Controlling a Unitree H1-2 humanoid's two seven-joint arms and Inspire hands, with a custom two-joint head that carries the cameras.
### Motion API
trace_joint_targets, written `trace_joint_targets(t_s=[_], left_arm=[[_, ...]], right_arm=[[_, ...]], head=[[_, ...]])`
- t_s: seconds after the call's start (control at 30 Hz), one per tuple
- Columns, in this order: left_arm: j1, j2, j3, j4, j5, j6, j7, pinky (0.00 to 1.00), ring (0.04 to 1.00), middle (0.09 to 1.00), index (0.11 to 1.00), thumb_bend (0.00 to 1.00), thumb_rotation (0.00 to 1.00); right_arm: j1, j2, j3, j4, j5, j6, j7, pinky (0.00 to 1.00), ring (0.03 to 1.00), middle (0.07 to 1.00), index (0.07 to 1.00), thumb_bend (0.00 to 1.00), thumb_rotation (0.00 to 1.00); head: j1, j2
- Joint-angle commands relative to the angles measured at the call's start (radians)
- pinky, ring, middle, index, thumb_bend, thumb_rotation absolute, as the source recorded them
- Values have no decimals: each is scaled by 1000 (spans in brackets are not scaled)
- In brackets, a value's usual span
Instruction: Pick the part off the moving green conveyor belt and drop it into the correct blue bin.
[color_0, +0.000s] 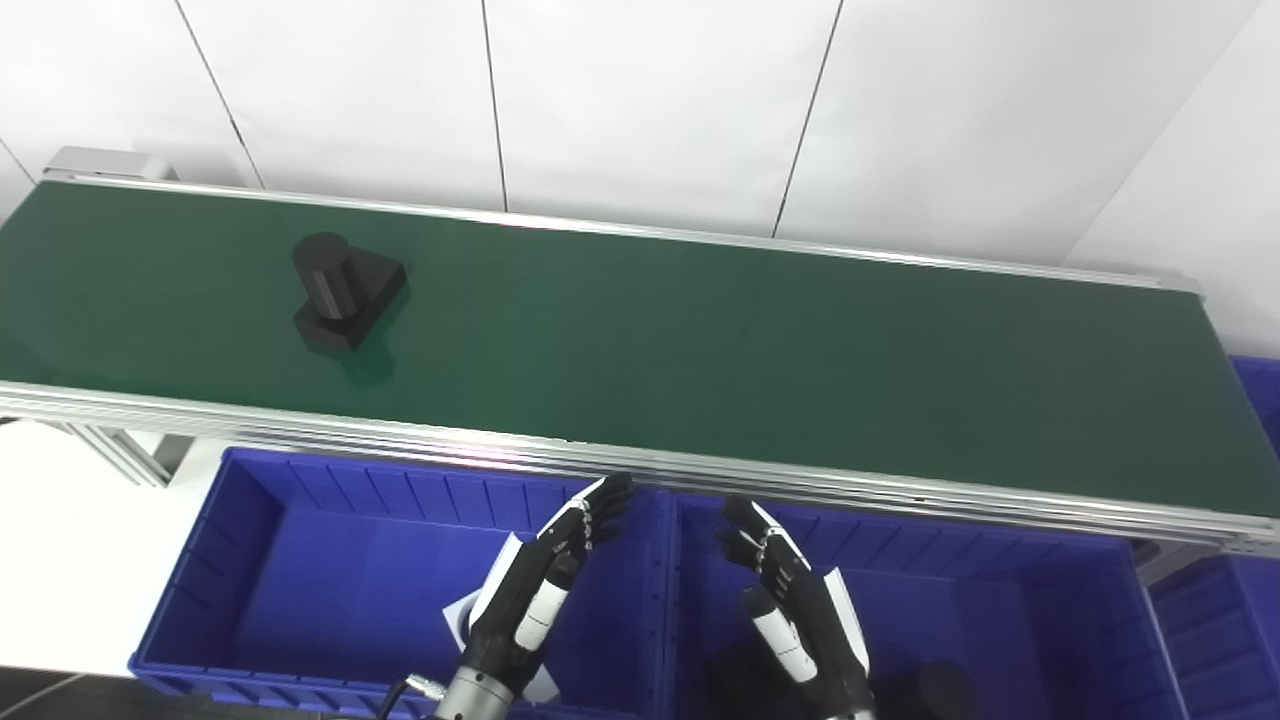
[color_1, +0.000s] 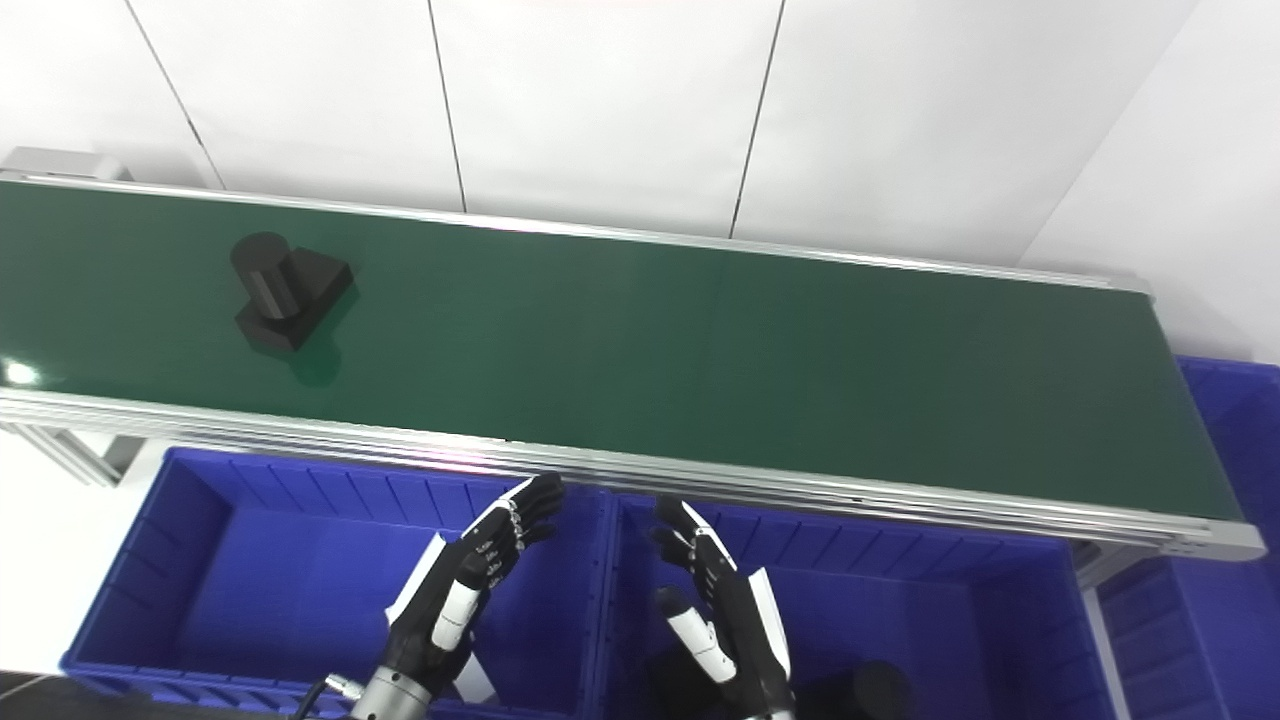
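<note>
1. The left hand (color_0: 545, 585) rises from the bottom edge, fingers extended and spread, holding nothing.
2. The right hand (color_0: 790, 590) mirrors it, palm facing inward, apparently empty; its wrist is cut off by the frame.

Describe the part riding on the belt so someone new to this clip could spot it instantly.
Start at the long green conveyor belt running across the view above the blue bins. Near its left end sits the black part: a square base with an upright cylinder on top. It is the only thing on the belt.
</note>
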Motion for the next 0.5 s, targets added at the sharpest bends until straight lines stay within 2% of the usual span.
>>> trace_joint_targets(t_s=[0.0,0.03,0.07,0.1,0.13,0.17,0.2,0.23,0.37,0.47], left_arm=[[-13,-23,-7,5,12,-41,11,879,908,901,881,796,993],[-16,-28,-9,14,12,-41,12,883,909,902,883,802,987],[-22,-33,-13,27,15,-41,16,883,908,901,883,795,979],[-27,-35,-17,36,18,-41,20,876,902,897,881,769,971],[-32,-39,-22,46,24,-41,29,868,898,895,878,745,965],[-35,-41,-26,52,30,-41,37,855,891,891,874,717,957],[-40,-44,-31,63,37,-41,47,850,889,890,872,704,954],[-43,-46,-35,71,42,-41,55,846,887,889,871,694,952],[-59,-56,-53,114,55,-41,97,838,879,882,863,707,948],[-68,-55,-70,130,64,-42,125,837,878,879,860,730,948]], right_arm=[[-9,-3,-14,-6,18,-38,14,819,840,884,884,772,874],[-9,-5,-19,-2,23,-38,21,817,842,884,885,768,871],[-11,-10,-26,5,27,-38,27,822,847,887,888,771,871],[-12,-12,-32,11,30,-38,35,827,851,888,889,774,879],[-14,-15,-39,19,36,-38,45,832,853,889,889,779,884],[-15,-16,-46,24,42,-38,57,838,854,890,890,778,885],[-17,-17,-56,33,51,-38,75,843,855,891,891,773,883],[-18,-17,-64,39,57,-38,88,847,856,892,891,769,881],[-27,-9,-107,74,74,-38,138,841,857,886,885,775,875],[-32,-2,-134,91,79,-38,172,848,859,887,896,762,874]], head=[[49,-14],[49,-14],[83,-34],[83,-34],[103,-53],[103,-53],[121,-75],[121,-75],[161,-114],[172,-127]])
